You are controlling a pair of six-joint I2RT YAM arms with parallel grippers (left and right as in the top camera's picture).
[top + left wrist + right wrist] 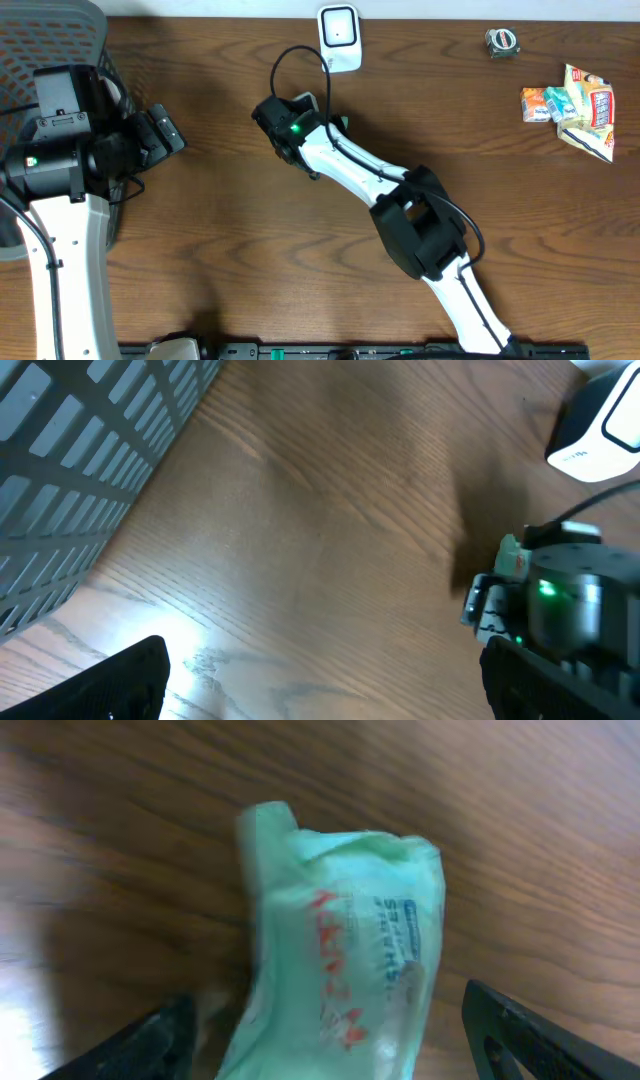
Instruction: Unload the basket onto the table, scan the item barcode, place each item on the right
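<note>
**Right arm at the scanner, green packet between its spread fingers**

The wooden table filled the overhead view. The left arm stood at its left edge beside a grey mesh basket, while the right arm reached from the near edge toward the middle of the far side. The left gripper hung over bare wood, fingers spread wide and holding nothing. The right gripper sat just in front of the white scanner at the far edge. Its jaws stood released, with a gap on either side of the green packet, which lay on the wood between them with its red print facing the wrist camera. A pile of snack packets lay well apart at the far right, and a small tape roll lay beyond it.
</note>
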